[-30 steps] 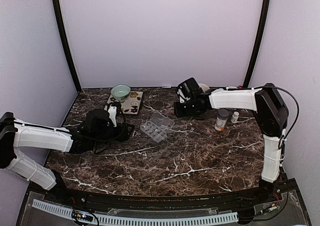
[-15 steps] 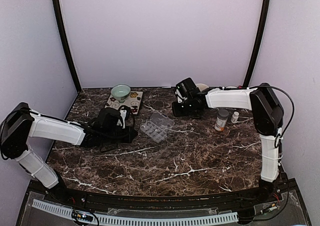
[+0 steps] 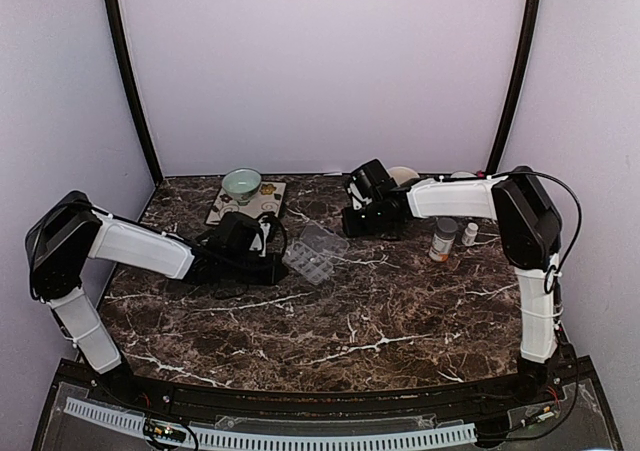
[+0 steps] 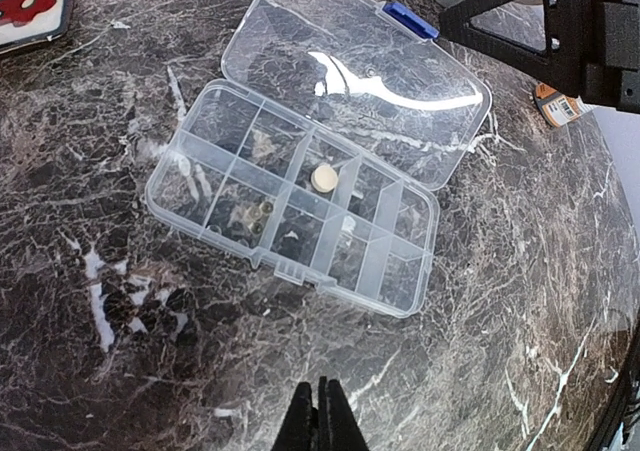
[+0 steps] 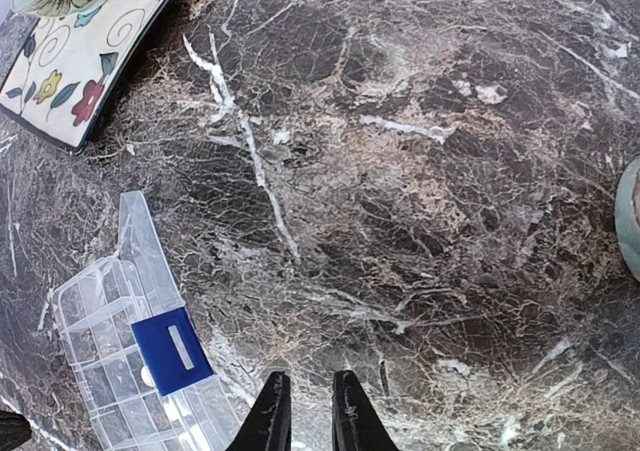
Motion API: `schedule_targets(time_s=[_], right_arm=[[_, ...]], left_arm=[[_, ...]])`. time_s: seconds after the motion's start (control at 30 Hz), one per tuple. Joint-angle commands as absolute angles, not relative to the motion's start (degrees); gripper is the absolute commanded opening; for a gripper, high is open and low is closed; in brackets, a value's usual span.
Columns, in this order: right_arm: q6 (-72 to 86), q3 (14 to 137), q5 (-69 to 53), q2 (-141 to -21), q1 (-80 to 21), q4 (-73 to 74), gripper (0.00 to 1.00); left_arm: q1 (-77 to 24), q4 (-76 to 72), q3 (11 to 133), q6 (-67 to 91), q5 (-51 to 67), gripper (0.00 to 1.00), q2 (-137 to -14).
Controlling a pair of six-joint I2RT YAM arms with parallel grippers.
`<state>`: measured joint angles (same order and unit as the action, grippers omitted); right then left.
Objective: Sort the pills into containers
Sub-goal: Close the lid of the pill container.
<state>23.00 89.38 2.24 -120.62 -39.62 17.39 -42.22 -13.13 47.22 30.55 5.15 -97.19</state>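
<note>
We note the left gripper [image 4: 320,419] low beside the clear plastic two-row pill organizer [image 4: 402,279], fingers pressed together with nothing visible between them. The organizer lies mid-table with its lid open and tilted up, presumably for access, and one round tan pill [image 4: 323,177] in a cell. The right gripper [image 5: 306,411], jaws slightly apart and empty, hangs past the lid.

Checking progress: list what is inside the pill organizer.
The pill organizer holds one round tan pill in a middle cell, small dark bits beside it; other cells' contents are unclear.
</note>
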Motion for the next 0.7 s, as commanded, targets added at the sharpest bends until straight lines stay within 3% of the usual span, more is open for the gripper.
schedule_targets(time_s=[0.0, 0.67], right_arm=[[23.03, 91.05, 0.61, -121.81, -39.38, 17.13, 0.17], [22.29, 91.75, -1.58, -122.43, -39.38, 17.45, 0.16]], left_arm=[[-41.66, -11.41, 49.29, 31.00, 6.67, 0.00, -99.22], [-40.36, -8.49, 56.34, 30.94, 8.20, 0.00, -107.92]])
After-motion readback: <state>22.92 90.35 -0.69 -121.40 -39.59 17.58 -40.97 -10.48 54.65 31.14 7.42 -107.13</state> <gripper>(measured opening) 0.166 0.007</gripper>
